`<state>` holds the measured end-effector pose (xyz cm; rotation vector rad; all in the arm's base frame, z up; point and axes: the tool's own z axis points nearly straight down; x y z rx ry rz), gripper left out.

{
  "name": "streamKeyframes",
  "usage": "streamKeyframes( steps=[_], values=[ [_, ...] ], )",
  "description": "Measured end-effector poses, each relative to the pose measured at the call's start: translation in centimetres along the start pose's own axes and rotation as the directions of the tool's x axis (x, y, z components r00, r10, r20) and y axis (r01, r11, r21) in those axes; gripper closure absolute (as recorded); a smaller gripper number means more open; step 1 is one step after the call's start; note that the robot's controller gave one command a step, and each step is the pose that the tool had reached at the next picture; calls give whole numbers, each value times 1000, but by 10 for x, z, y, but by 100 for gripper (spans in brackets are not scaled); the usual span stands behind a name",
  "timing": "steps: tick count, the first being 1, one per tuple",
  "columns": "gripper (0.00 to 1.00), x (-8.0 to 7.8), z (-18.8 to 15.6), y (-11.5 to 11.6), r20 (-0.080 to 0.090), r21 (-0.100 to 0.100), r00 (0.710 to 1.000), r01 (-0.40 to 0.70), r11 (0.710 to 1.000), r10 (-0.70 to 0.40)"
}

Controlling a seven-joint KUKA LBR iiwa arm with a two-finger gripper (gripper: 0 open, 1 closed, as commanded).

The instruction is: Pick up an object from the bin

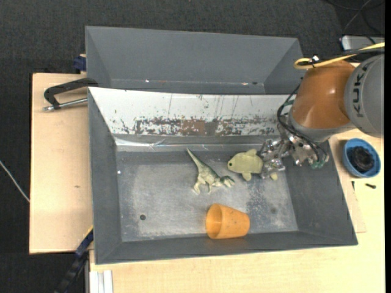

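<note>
Orange-covered wrist low at the right of the bin: pick not yet made.
Gripper right of centre, just beside or touching a pale yellow flat toy on the bin floor; open or closed, cannot tell. No object seen held. Pale green dinosaur at centre and orange cup at lower centre lying apart, untouched. Left to do: secure a grip, lift clear.
</note>
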<state>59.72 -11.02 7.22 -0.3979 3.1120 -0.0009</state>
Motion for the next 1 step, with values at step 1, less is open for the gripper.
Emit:
streamKeyframes(
  steps=[1],
  values=[
    [100, -10, -161, 6, 11, 6, 988, 153, 988, -153]
  ],
)
